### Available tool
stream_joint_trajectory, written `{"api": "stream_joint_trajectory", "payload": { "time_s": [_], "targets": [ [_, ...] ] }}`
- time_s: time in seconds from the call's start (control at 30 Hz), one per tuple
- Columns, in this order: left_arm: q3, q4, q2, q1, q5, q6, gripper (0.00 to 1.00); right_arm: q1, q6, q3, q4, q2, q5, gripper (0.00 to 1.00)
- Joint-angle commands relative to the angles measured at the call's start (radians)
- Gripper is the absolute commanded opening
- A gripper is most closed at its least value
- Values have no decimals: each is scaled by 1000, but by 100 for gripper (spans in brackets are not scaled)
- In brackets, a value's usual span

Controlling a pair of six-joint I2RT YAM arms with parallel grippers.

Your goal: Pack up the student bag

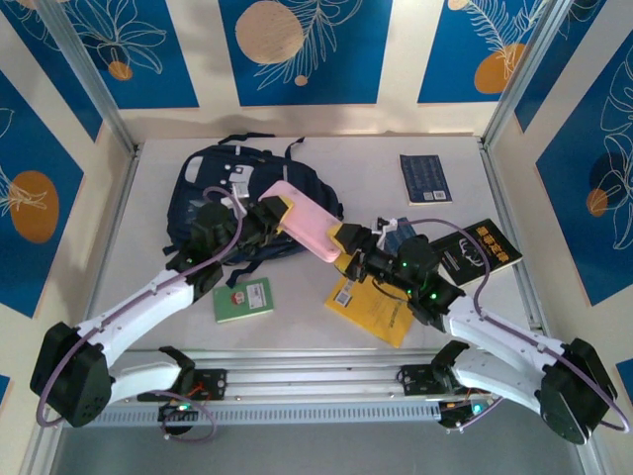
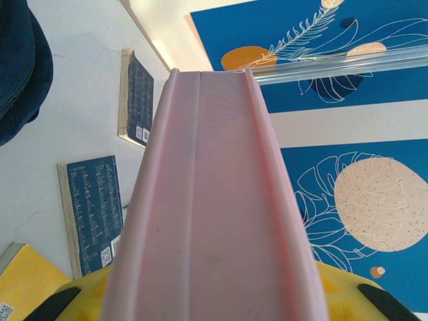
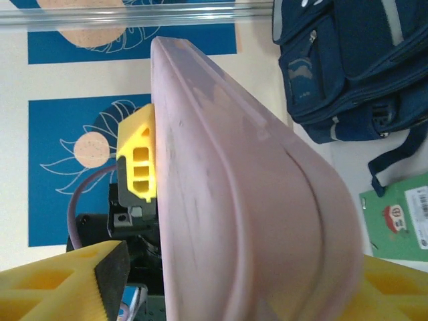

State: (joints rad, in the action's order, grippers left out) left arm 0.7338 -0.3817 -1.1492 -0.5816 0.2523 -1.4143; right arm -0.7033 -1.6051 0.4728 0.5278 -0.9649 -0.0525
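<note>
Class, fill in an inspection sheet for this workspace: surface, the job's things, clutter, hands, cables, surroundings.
Surface: pale table, flat.
Job's things: student bag lying at the far left; pink case held off the table near it.
Clutter: green book, yellow book, black book, dark blue booklet, all lying flat.
Hands: left hand shut on one end of the case; right hand around the other end, a gap at one finger.
Cables: purple cable looping behind the left hand.
Surroundings: blue leaf-print panels, metal frame posts.
</note>
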Motion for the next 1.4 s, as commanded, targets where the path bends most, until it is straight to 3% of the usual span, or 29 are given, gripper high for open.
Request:
{"api": "stream_joint_trajectory", "payload": {
  "time_s": [0.0,0.23,0.37,0.53,0.7,0.77,0.93,1.07,1.2,1.3,1.37],
  "targets": [
    [1,-58,1,-25,-17,-19,28,-10,-23,16,124,-30,2,66],
    [-2,-42,12,-48,-45,-25,29,-9,2,42,108,-13,35,52],
    [0,-34,12,-55,-53,-29,34,-7,10,45,85,5,54,46],
    [-15,17,31,-64,-81,-7,55,-7,36,38,27,56,90,33],
    [-20,96,54,-67,-82,66,72,6,60,34,-16,91,100,33],
    [2,204,74,-67,-97,131,77,16,80,33,-56,112,105,33],
    [127,582,129,-58,-243,412,84,56,222,55,-360,262,193,33],
    [244,713,91,-55,-314,702,84,112,342,53,-556,380,238,33],
    [399,814,-81,-24,-257,914,82,172,411,35,-650,447,218,33],
    [569,915,-269,24,-166,995,80,206,439,26,-676,473,184,33],
    [685,981,-387,49,-161,1043,79,223,463,27,-693,478,167,34]
  ]
}}
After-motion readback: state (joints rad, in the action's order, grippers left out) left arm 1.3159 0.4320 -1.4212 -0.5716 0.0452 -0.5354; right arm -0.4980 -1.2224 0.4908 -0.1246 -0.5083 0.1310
